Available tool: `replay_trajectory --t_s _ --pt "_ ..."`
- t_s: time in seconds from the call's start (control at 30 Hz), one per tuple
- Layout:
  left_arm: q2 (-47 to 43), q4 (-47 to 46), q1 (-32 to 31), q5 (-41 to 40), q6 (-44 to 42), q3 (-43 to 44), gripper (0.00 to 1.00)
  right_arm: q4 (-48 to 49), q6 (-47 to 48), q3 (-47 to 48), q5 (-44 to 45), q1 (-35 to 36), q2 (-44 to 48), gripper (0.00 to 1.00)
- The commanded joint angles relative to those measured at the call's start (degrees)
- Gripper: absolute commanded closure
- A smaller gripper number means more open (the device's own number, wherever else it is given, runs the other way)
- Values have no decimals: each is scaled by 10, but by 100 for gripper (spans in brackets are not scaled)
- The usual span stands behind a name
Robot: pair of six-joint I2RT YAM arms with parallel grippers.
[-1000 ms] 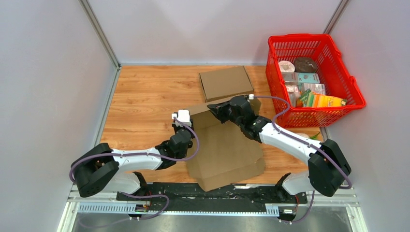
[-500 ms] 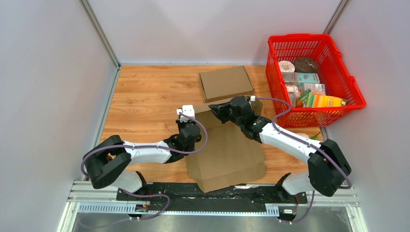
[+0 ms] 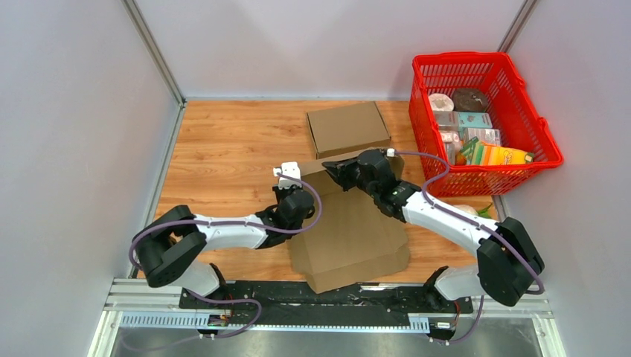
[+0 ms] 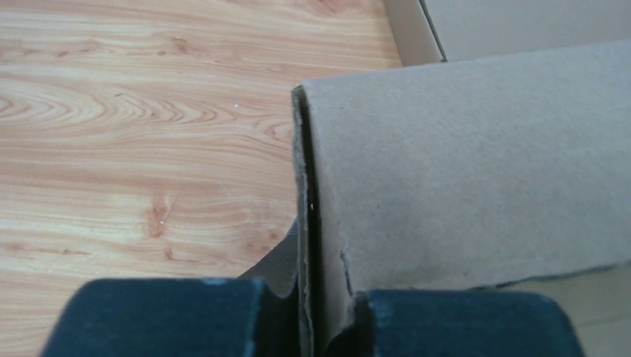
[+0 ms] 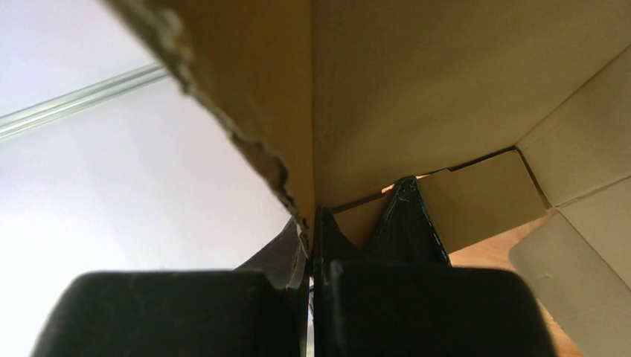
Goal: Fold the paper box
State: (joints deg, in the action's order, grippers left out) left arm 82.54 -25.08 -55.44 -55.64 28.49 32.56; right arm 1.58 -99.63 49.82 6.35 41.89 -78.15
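Observation:
The paper box (image 3: pixel 350 230) is a brown, partly unfolded cardboard sheet lying mid-table, its far flap raised. My left gripper (image 3: pixel 295 195) is shut on the box's left edge; in the left wrist view the doubled cardboard edge (image 4: pixel 316 223) stands pinched between the two dark fingers (image 4: pixel 171 316). My right gripper (image 3: pixel 332 165) is shut on the upper edge of the raised flap; the right wrist view shows a torn cardboard wall (image 5: pixel 298 149) clamped between its black fingers (image 5: pixel 171 312), with the box's inner panels beyond.
A second cardboard box (image 3: pixel 347 128), closed and flat, lies at the back of the wooden table (image 3: pixel 223 149). A red basket (image 3: pixel 547 149) holding several groceries stands at the right. Grey walls enclose the table on three sides.
My left gripper has closed on the box's left edge. The right gripper has kept its hold on the raised flap, almost unmoved.

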Motion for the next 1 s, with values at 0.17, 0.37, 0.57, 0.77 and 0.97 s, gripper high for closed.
replay_trajectory --t_s 0.17,0.37,0.57,0.77,0.97 --pt "58 -232 10 -26 -212 -20 100 -49 115 -33 22 0 87 85" --pt "44 -328 37 89 -187 -75 100 -125 525 -35 32 -13 150 28" --pt "65 -397 38 116 -197 -97 100 -300 703 46 -66 -100 175 0" --pt "71 -415 38 80 -183 -103 100 -402 828 76 -1 -113 188 0" --pt "56 -393 38 74 -172 -103 100 -285 791 21 -30 -117 265 0"
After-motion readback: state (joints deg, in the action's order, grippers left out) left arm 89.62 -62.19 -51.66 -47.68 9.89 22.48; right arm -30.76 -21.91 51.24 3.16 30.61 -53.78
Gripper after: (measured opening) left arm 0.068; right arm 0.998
